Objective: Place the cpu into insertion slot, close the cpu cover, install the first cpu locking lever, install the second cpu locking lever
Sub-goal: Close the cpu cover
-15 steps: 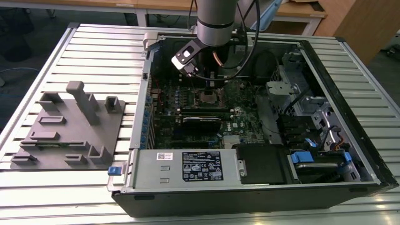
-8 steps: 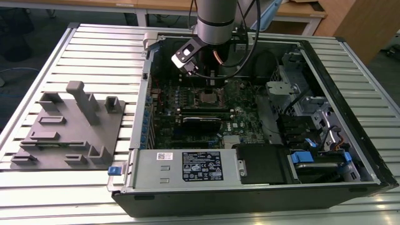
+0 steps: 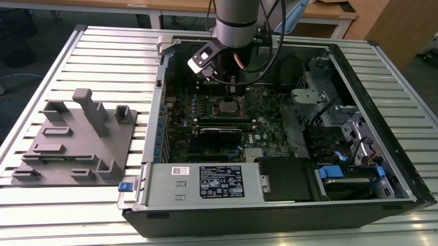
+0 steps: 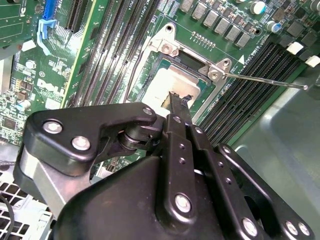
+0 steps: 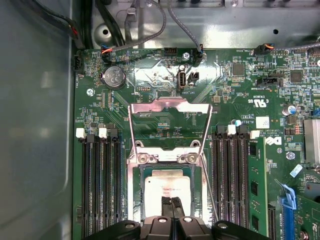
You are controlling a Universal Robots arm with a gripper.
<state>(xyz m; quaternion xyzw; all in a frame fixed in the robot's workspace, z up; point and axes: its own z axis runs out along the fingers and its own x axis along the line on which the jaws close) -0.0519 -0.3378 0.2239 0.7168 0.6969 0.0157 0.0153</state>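
The cpu (image 5: pixel 167 189) lies flat in the insertion slot (image 5: pixel 134 186), its dull silver top showing in both wrist views (image 4: pixel 165 85). My gripper (image 5: pixel 172 204) is shut, and its thin fingertips (image 4: pixel 176 102) are together right over the chip's near edge; I cannot tell if they touch it. Past the socket's far side, the cpu cover (image 5: pixel 170 106) is swung open, and the board shows through its cut-out. One thin locking lever (image 4: pixel 265 81) sticks out sideways from the socket's corner, unlatched. In the exterior view the arm (image 3: pixel 236 25) reaches down into the case above the socket (image 3: pixel 226 106).
Black memory slots (image 5: pixel 100 185) run along both sides of the socket. The open computer case (image 3: pixel 383 66) walls the board in, with a power supply (image 3: pixel 219 182) at the front and drive bays (image 3: pixel 342 133) at the exterior view's right. A grey fixture block (image 3: pixel 75 138) sits at its left.
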